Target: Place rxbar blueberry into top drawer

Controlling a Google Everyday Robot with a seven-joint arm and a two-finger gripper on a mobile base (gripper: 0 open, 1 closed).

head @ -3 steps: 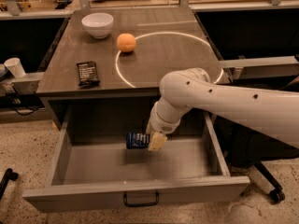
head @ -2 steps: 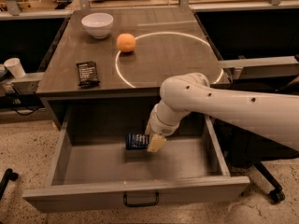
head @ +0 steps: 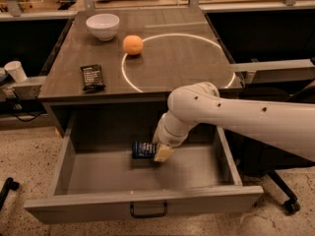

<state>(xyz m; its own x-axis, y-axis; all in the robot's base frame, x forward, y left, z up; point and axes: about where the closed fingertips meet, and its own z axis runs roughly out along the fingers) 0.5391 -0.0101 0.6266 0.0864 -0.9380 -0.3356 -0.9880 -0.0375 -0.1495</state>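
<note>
The top drawer is pulled fully open below the table, its dark pull handle at the front centre. The rxbar blueberry, a small dark blue bar, is inside the drawer near its middle back. My gripper reaches down into the drawer from the right and sits right against the bar's right end. I cannot tell whether the bar is resting on the floor or still held.
On the table top stand a white bowl, an orange and a black-wrapped bar. A white cup is on a ledge at the left. A chair base is at the right of the drawer.
</note>
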